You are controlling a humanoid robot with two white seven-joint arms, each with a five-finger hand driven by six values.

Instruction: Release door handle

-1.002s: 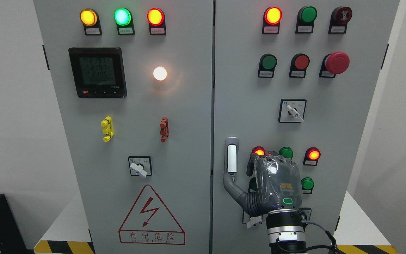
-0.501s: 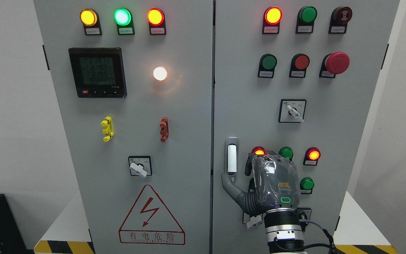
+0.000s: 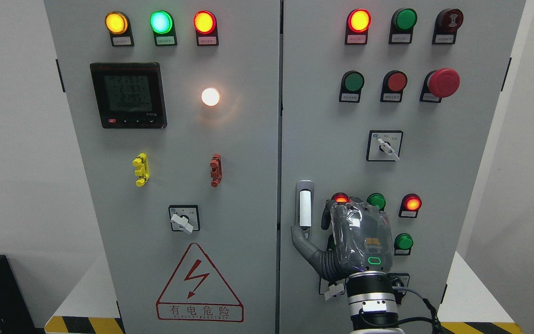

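One right hand | door handle just left | thumb below it

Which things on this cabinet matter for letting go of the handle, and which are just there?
Job:
- door handle
- right robot hand, thumb reaching just below the handle
- right door

Just there:
- emergency stop button
- selector switch
- meter display
- warning sign

Print on the button labels too small to read.
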